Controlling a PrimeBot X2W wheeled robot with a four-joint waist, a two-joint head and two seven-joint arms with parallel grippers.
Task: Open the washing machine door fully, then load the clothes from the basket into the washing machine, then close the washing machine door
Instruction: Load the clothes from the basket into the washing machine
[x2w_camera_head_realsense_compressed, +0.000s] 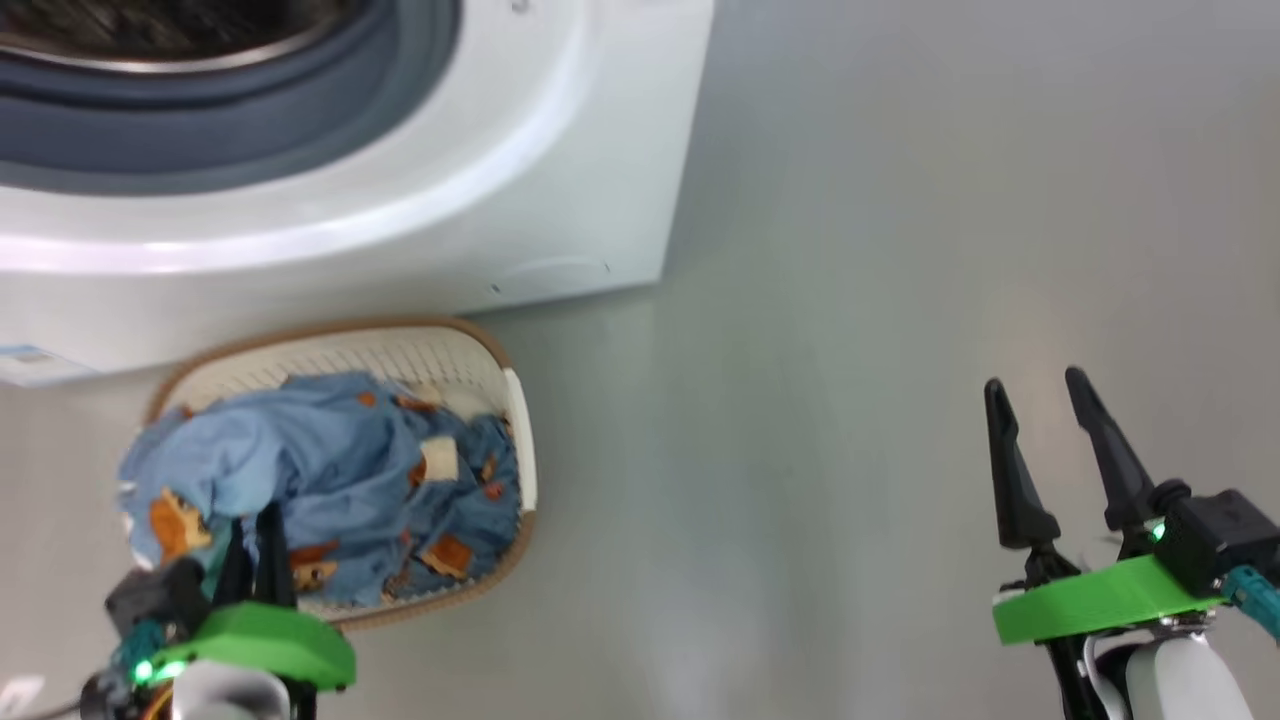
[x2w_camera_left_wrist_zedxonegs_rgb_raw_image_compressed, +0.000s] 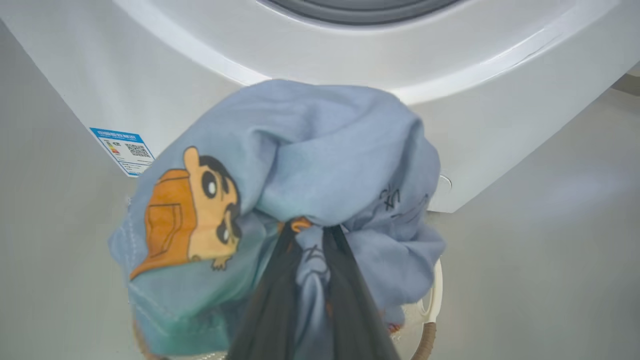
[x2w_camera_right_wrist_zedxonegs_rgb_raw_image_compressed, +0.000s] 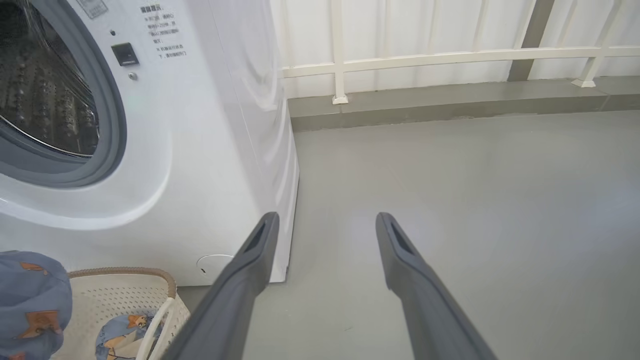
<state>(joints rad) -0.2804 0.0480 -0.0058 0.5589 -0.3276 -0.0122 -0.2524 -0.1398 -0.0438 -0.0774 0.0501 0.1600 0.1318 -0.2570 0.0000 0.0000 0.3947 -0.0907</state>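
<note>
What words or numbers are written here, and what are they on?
Nothing reads clearly.
Blue label on the washing machine: tiny print and a square code, too small.
Grey characters on the machine's front, by the drum: too blurred.
Black scribbles on the clothes: unreadable.

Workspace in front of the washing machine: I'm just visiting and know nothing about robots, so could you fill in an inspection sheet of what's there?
Surface: smooth grey floor.
Job's things: big white front-loading washing machine, steel drum uncovered; small cream perforated plastic basket at its foot; light blue cartoon-printed clothes heaped in it.
Clutter: nothing seen.
Grippers: left gripper shut on a bunch of the clothes; right gripper open, holding nothing, over the floor.
Cables: short teal cable at the right wrist.
Surroundings: white railing behind; blue label on the machine's lower corner.
</note>
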